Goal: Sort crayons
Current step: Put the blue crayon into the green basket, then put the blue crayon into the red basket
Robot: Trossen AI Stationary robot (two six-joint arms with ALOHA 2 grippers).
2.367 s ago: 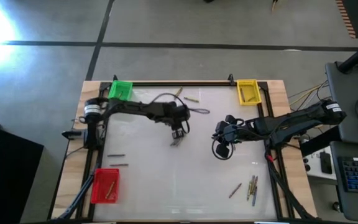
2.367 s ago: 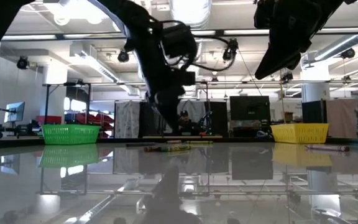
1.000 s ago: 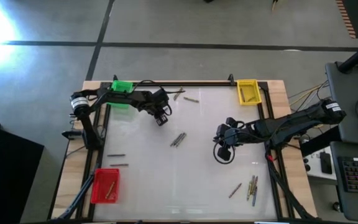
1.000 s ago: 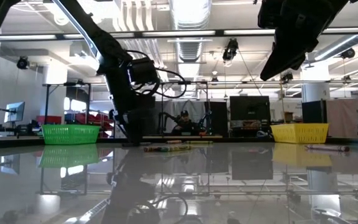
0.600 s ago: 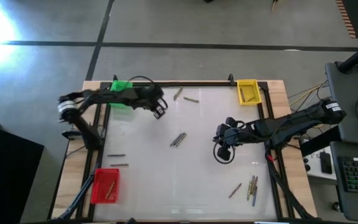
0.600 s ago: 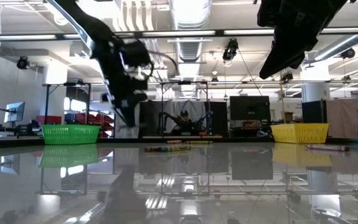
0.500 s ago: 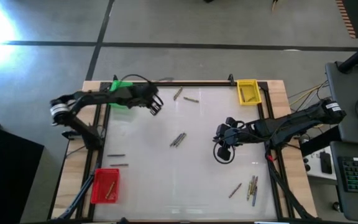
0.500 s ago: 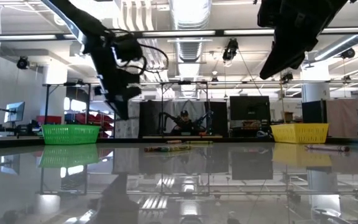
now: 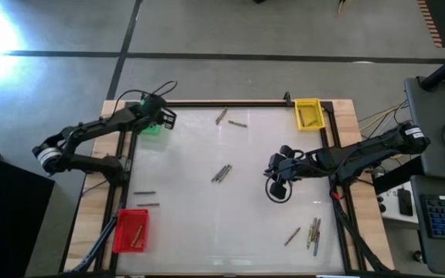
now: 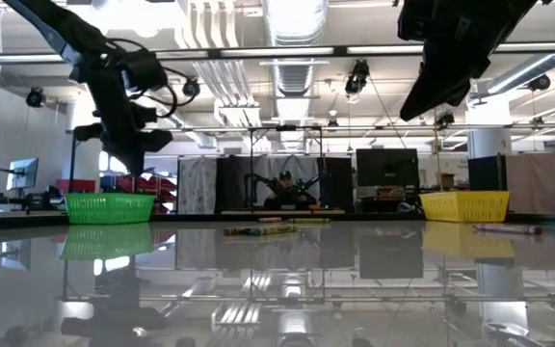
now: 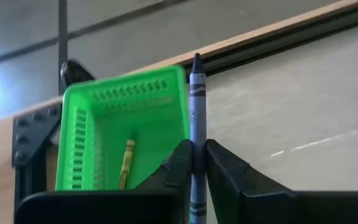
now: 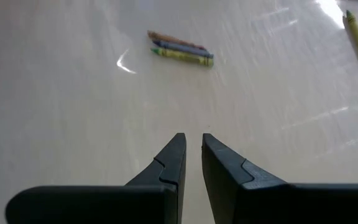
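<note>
My left gripper (image 9: 161, 117) is at the table's far left corner, above the green bin (image 9: 151, 126), shut on a grey-blue crayon (image 11: 196, 106). In the left wrist view the green bin (image 11: 104, 118) holds a yellow crayon (image 11: 128, 163). In the low view my left gripper (image 10: 128, 159) hangs above the green bin (image 10: 109, 206). My right gripper (image 9: 272, 165) waits right of the table's middle, its fingers (image 12: 193, 140) a narrow gap apart and empty. Three crayons (image 9: 222, 173) lie together on the table's middle; they also show in the right wrist view (image 12: 180, 51). My left gripper pinches the crayon's shaft (image 11: 196, 134) between its two fingers. The crayon lies along the fingers, and its pointed tip (image 11: 196, 60) sticks out past the fingertips. It is lifted clear, over the green bin's wall on the table side.
A yellow bin (image 9: 307, 113) stands at the far right and a red bin (image 9: 131, 230) at the near left, each with a crayon inside. Loose crayons lie at the far edge (image 9: 230, 119), at the left (image 9: 145, 198) and, several together, at the near right (image 9: 310, 232).
My left gripper has gone toward the table's far left corner with the grey-blue crayon and has risen, from over the table's middle to above the green bin. The three crayons on the table's middle and my right gripper have kept still.
</note>
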